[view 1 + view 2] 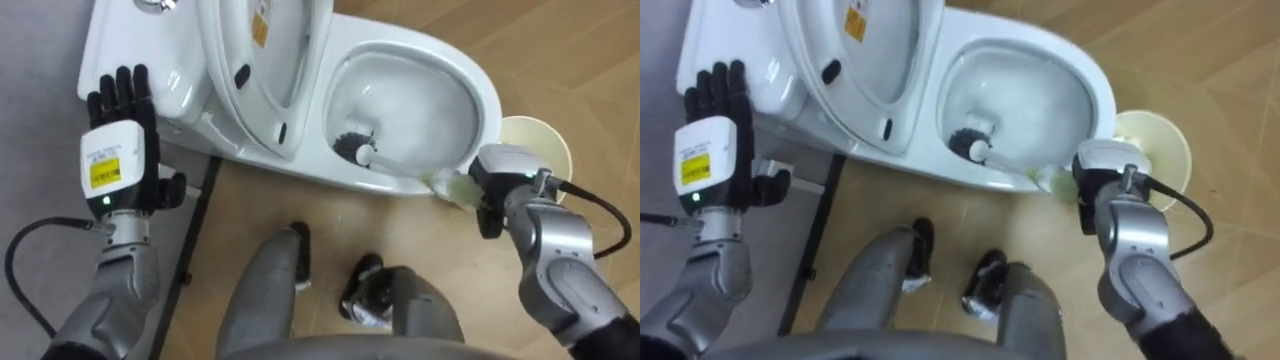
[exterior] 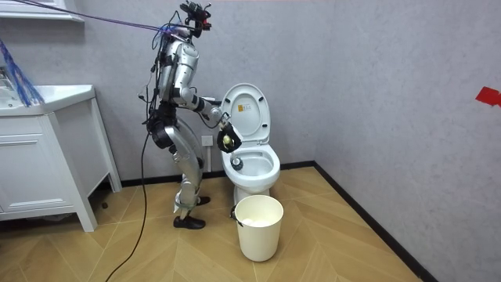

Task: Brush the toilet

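Wood floor holds one toilet and one white bin just beside it. Right robot hand grips one brush in the bowl; left robot hand hangs released.

Toilet, lid raised; robot stood beside it. White bin sat before it; cabinet at the room view's left.

Sticker on lid, label on left hand: print seemingly illegible.
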Controlling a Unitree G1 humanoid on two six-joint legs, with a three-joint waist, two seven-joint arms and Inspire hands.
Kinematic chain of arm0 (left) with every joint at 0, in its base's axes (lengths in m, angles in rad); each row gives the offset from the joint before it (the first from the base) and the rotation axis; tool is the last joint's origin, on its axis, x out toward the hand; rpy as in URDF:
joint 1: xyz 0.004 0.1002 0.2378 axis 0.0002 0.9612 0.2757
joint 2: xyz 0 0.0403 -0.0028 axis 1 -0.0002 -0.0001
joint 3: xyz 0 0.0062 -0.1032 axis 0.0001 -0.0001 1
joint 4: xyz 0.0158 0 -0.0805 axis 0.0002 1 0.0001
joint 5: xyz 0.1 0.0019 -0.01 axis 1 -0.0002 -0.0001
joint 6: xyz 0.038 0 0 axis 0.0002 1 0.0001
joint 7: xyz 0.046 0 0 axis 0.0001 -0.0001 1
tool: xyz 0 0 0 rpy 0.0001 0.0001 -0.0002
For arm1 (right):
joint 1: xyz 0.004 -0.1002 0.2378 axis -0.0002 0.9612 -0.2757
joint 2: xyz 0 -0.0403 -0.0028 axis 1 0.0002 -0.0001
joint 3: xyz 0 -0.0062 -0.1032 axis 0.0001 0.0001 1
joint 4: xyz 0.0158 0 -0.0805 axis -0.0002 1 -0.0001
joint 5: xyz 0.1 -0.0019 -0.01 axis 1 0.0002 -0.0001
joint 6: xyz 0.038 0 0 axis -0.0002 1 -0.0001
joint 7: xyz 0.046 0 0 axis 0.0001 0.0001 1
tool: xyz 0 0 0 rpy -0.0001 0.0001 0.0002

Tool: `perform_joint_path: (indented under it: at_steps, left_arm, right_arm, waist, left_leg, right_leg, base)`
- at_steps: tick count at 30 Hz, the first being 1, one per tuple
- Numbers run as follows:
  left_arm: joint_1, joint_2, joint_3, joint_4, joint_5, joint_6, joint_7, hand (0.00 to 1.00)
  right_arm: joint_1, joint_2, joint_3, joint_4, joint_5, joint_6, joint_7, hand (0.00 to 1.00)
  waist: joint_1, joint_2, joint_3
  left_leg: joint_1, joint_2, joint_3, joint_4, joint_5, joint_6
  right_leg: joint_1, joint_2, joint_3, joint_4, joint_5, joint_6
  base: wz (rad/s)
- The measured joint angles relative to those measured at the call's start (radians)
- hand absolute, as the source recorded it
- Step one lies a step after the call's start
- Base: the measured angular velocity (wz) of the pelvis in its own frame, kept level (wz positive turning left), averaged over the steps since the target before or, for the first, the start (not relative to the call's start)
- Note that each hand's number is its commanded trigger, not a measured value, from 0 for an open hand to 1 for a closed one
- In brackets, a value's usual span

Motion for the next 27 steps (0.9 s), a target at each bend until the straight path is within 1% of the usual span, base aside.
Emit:
perform_joint_path:
  at_steps: [2, 4, 5, 6, 7, 8, 9, 10, 11, 12, 13, 14, 15, 16, 18, 20, 23, 25, 27]
  left_arm:
    - [0.005, -0.003, 0.001, 0.017, 0.030, -0.006, -0.020, 0.00]
    - [0.022, -0.005, 0.013, 0.028, 0.047, -0.018, -0.035, 0.00]
    - [0.035, -0.008, 0.023, 0.027, 0.052, -0.025, -0.042, 0.00]
    - [0.050, -0.011, 0.031, 0.026, 0.053, -0.030, -0.055, 0.00]
    - [0.058, -0.012, 0.036, 0.025, 0.053, -0.035, -0.061, 0.00]
    - [0.075, -0.013, 0.046, 0.019, 0.053, -0.041, -0.072, 0.00]
    - [0.094, -0.018, 0.060, -0.002, 0.052, -0.044, -0.084, 0.00]
    - [0.105, -0.026, 0.071, -0.017, 0.052, -0.044, -0.093, 0.00]
    - [0.127, -0.044, 0.085, -0.038, 0.050, -0.045, -0.115, 0.00]
    - [0.141, -0.054, 0.090, -0.040, 0.050, -0.046, -0.127, 0.00]
    - [0.151, -0.057, 0.097, -0.043, 0.050, -0.048, -0.132, 0.00]
    - [0.174, -0.065, 0.117, -0.056, 0.050, -0.053, -0.147, 0.00]
    - [0.192, -0.071, 0.128, -0.060, 0.050, -0.054, -0.153, 0.00]
    - [0.211, -0.086, 0.144, -0.068, 0.041, -0.054, -0.162, 0.00]
    - [0.229, -0.099, 0.158, -0.074, 0.023, -0.055, -0.169, 0.00]
    - [0.249, -0.107, 0.173, -0.076, 0.020, -0.056, -0.169, 0.00]
    - [0.279, -0.131, 0.197, -0.131, -0.024, -0.059, -0.163, 0.00]
    - [0.290, -0.144, 0.209, -0.157, -0.060, -0.075, -0.158, 0.00]
    - [0.294, -0.167, 0.235, -0.154, -0.135, -0.094, -0.142, 0.00]
  right_arm:
    - [0.000, 0.000, -0.023, 0.068, 0.024, -0.033, -0.001, 1.00]
    - [0.000, 0.001, -0.035, 0.140, 0.047, -0.063, -0.008, 1.00]
    - [0.005, 0.005, -0.053, 0.184, 0.067, -0.080, -0.014, 1.00]
    - [0.015, 0.009, -0.070, 0.214, 0.087, -0.095, -0.020, 1.00]
    - [0.023, 0.010, -0.078, 0.217, 0.098, -0.100, -0.020, 1.00]
    - [0.041, 0.014, -0.097, 0.220, 0.111, -0.118, -0.025, 1.00]
    - [0.058, 0.016, -0.102, 0.229, 0.117, -0.134, -0.037, 1.00]
    - [0.067, 0.018, -0.105, 0.235, 0.119, -0.141, -0.043, 1.00]
    - [0.086, 0.024, -0.114, 0.246, 0.118, -0.154, -0.054, 1.00]
    - [0.110, 0.033, -0.131, 0.244, 0.118, -0.163, -0.061, 1.00]
    - [0.120, 0.038, -0.136, 0.243, 0.116, -0.168, -0.062, 1.00]
    - [0.144, 0.053, -0.148, 0.241, 0.105, -0.178, -0.064, 1.00]
    - [0.168, 0.070, -0.164, 0.242, 0.097, -0.184, -0.068, 1.00]
    - [0.188, 0.081, -0.176, 0.242, 0.097, -0.184, -0.068, 1.00]
    - [0.206, 0.088, -0.183, 0.243, 0.101, -0.185, -0.069, 1.00]
    - [0.207, 0.093, -0.182, 0.250, 0.101, -0.185, -0.068, 1.00]
    - [0.202, 0.117, -0.184, 0.302, 0.140, -0.187, -0.080, 1.00]
    - [0.191, 0.135, -0.190, 0.335, 0.172, -0.188, -0.093, 1.00]
    - [0.170, 0.144, -0.190, 0.385, 0.241, -0.201, -0.103, 1.00]
  waist:
    - [0.001, -0.005, 0.0011]
    - [0.000, -0.012, 0.0021]
    - [-0.002, -0.014, 0.0011]
    - [-0.005, -0.016, 0.0018]
    - [-0.005, -0.019, 0.0009]
    - [-0.005, -0.023, 0.0004]
    - [-0.006, -0.025, 0.0003]
    - [-0.006, -0.026, -0.0005]
    - [-0.007, -0.026, -0.0011]
    - [-0.004, -0.026, -0.0014]
    - [-0.001, -0.026, -0.0019]
    - [-0.002, -0.029, -0.0044]
    - [-0.002, -0.031, -0.0062]
    - [-0.002, -0.030, -0.0064]
    - [-0.003, -0.028, -0.0080]
    - [-0.001, -0.027, -0.0073]
    - [0.005, -0.029, -0.0074]
    - [0.015, -0.031, -0.0068]
    - [0.023, -0.033, -0.0073]
  left_leg:
    - [0.043, -0.009, -0.002, -0.025, 0.002, 0.002]
    - [0.087, -0.016, -0.004, -0.050, 0.003, 0.003]
    - [0.113, -0.019, -0.008, -0.062, 0.004, 0.004]
    - [0.136, -0.021, -0.010, -0.075, 0.004, 0.004]
    - [0.146, -0.023, -0.011, -0.083, 0.004, 0.004]
    - [0.167, -0.027, -0.011, -0.095, 0.004, 0.004]
    - [0.189, -0.030, -0.015, -0.102, 0.005, 0.003]
    - [0.201, -0.032, -0.017, -0.106, 0.005, 0.003]
    - [0.231, -0.035, -0.017, -0.117, 0.005, 0.003]
    - [0.256, -0.038, -0.017, -0.121, 0.005, 0.003]
    - [0.268, -0.039, -0.017, -0.124, 0.005, 0.003]
    - [0.294, -0.041, -0.017, -0.135, 0.005, 0.003]
    - [0.318, -0.044, -0.017, -0.148, 0.005, 0.003]
    - [0.342, -0.048, -0.017, -0.158, 0.005, 0.003]
    - [0.368, -0.053, -0.020, -0.165, 0.005, 0.003]
    - [0.397, -0.055, -0.024, -0.177, 0.005, 0.003]
    - [0.425, -0.055, -0.026, -0.189, 0.004, 0.003]
    - [0.435, -0.055, -0.029, -0.190, 0.004, 0.003]
    - [0.448, -0.055, -0.049, -0.195, 0.004, 0.003]
  right_leg:
    - [0.044, -0.005, -0.009, -0.023, 0.003, 0.007]
    - [0.091, -0.007, -0.014, -0.046, 0.004, 0.012]
    - [0.123, -0.006, -0.023, -0.066, 0.006, 0.016]
    - [0.151, -0.007, -0.032, -0.085, 0.006, 0.019]
    - [0.161, -0.007, -0.033, -0.093, 0.006, 0.020]
    - [0.182, -0.008, -0.036, -0.107, 0.006, 0.022]
    - [0.207, -0.006, -0.040, -0.126, 0.007, 0.026]
    - [0.223, -0.004, -0.040, -0.138, 0.008, 0.029]
    - [0.255, 0.000, -0.039, -0.162, 0.011, 0.036]
    - [0.285, 0.004, -0.038, -0.187, 0.014, 0.040]
    - [0.302, 0.005, -0.039, -0.199, 0.015, 0.042]
    - [0.331, 0.006, -0.040, -0.221, 0.017, 0.046]
    - [0.358, 0.007, -0.041, -0.240, 0.019, 0.049]
    - [0.385, 0.007, -0.041, -0.257, 0.020, 0.053]
    - [0.422, 0.008, -0.044, -0.279, 0.022, 0.057]
    - [0.454, 0.007, -0.045, -0.281, 0.023, 0.059]
    - [0.485, 0.010, -0.061, -0.293, 0.023, 0.060]
    - [0.496, 0.013, -0.069, -0.298, 0.023, 0.060]
    - [0.510, 0.016, -0.076, -0.299, 0.023, 0.059]
  base:
    - [0.16]
    - [0.11]
    - [0.16]
    - [0.15]
    - [0.11]
    - [0.09]
    - [0.10]
    - [0.11]
    - [0.07]
    - [0.05]
    - [0.00]
    - [0.00]
    - [0.00]
    - [0.00]
    - [0.02]
    - [0.02]
    - [0.12]
    - [0.18]
    - [0.08]
